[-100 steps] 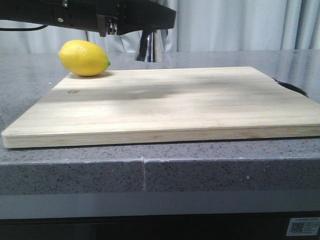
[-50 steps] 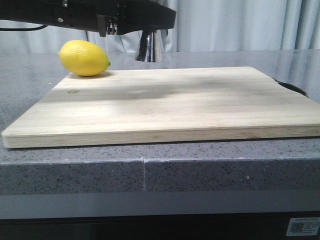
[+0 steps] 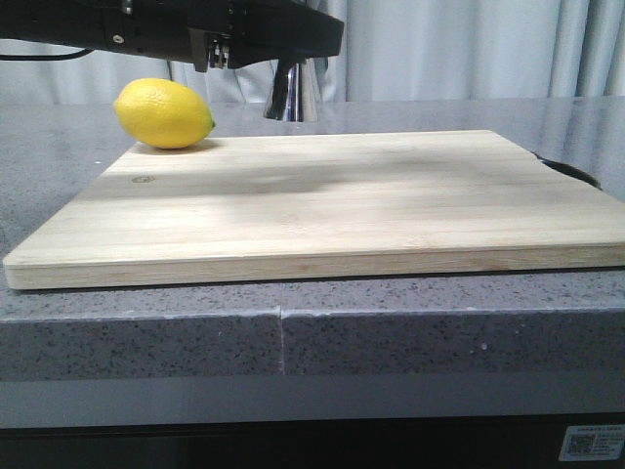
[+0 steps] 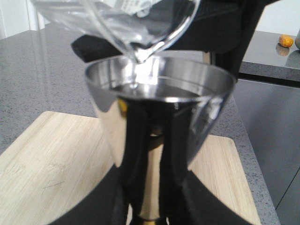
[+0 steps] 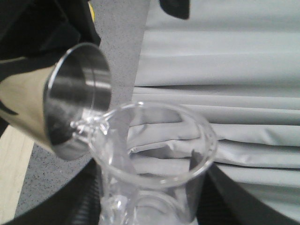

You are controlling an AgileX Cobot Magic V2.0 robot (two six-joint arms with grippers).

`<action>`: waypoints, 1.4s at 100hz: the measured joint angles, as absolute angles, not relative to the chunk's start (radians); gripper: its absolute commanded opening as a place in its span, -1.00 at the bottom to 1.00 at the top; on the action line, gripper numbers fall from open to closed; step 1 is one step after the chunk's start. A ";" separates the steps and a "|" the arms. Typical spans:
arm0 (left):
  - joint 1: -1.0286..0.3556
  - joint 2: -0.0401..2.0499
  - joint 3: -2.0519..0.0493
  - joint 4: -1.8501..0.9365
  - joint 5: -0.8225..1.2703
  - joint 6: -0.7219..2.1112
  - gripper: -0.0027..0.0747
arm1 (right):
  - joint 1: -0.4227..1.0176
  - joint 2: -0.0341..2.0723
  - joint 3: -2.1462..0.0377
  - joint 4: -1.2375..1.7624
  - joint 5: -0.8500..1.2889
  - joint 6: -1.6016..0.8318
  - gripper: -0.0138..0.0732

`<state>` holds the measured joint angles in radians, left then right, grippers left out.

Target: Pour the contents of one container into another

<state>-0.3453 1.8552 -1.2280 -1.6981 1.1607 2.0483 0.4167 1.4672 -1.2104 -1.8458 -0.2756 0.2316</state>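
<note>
- A lemon [image 3: 163, 113] lay at the far left corner of a wooden cutting board [image 3: 332, 200], which rested flat on a grey speckled counter [image 3: 146, 342].
- A black arm [image 3: 176, 29] reached across the top of the front view from the left, above the lemon.
- The steel jigger [image 3: 291, 90] showed to the right of the lemon, held above the far edge of the board; only its lower cone was visible below the arm.
- In the left wrist view the jigger [image 4: 157, 122] stood upright, its waist pinched by the left tool [image 4: 150, 206]; clear liquid lay in its upper cone.
- The glass beaker [image 4: 126, 23] was tilted over the jigger, its pour lip just above the inner rim, a thin stream of clear liquid falling into the cup.
- In the right wrist view the beaker [image 5: 154, 159] sat in the right tool [image 5: 140, 213], whose dark fingers flanked the glass base; its lip rested against the jigger's [image 5: 70, 103] rim.
- Pale curtains [image 3: 469, 49] hung behind the counter.
</note>
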 measured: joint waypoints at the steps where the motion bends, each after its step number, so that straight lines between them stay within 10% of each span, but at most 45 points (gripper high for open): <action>1: -0.345 1.855 -1.228 -1.698 1.161 2.048 -0.98 | 0.417 1.467 -1.210 -1.846 -0.274 0.232 -0.19; 140: -0.345 1.855 -1.228 -1.696 1.161 2.048 -0.98 | 0.417 1.467 -1.210 -1.774 -0.260 0.174 -0.19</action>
<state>-0.3453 1.8552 -1.2280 -1.6962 1.1607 2.0483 0.4167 1.4672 -1.2104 -1.7745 -0.2600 0.1739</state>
